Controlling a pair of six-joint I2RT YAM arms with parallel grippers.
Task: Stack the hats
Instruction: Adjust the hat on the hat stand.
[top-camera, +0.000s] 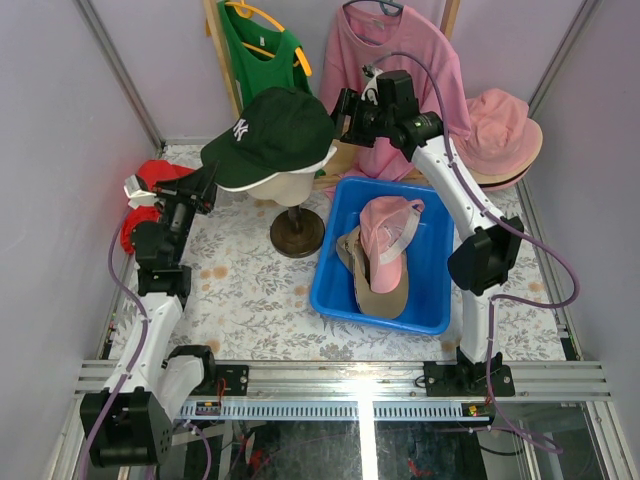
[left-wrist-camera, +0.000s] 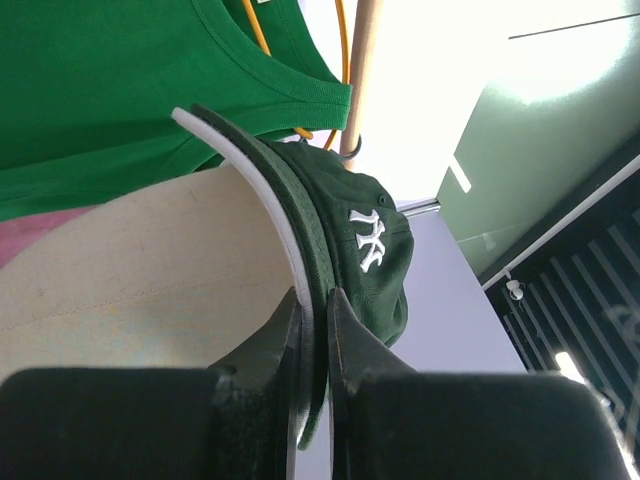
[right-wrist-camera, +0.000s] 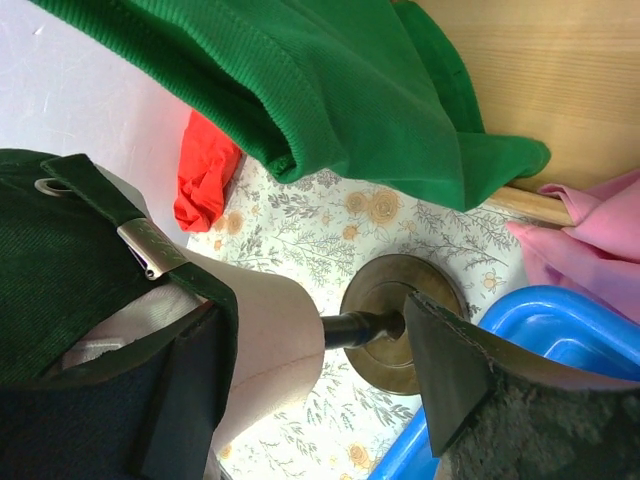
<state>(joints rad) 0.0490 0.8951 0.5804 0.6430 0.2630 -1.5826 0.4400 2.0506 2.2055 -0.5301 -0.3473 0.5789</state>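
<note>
Two hats lie in the blue plastic tub (top-camera: 438, 255) at 4 o'clock from the cream mannequin head (top-camera: 292, 190) in the top view: a pink cap (top-camera: 385, 222) over a floppy tan hat (top-camera: 388, 292). A dark green cap (top-camera: 275, 135) domes the head. Left wrist view: the left gripper (left-wrist-camera: 318, 330) is pressed together on its stiff, white-lined brim. Right wrist view: the right gripper (right-wrist-camera: 315, 320) stands spread at the cap's rear strap, by its metal buckle (right-wrist-camera: 145, 248).
</note>
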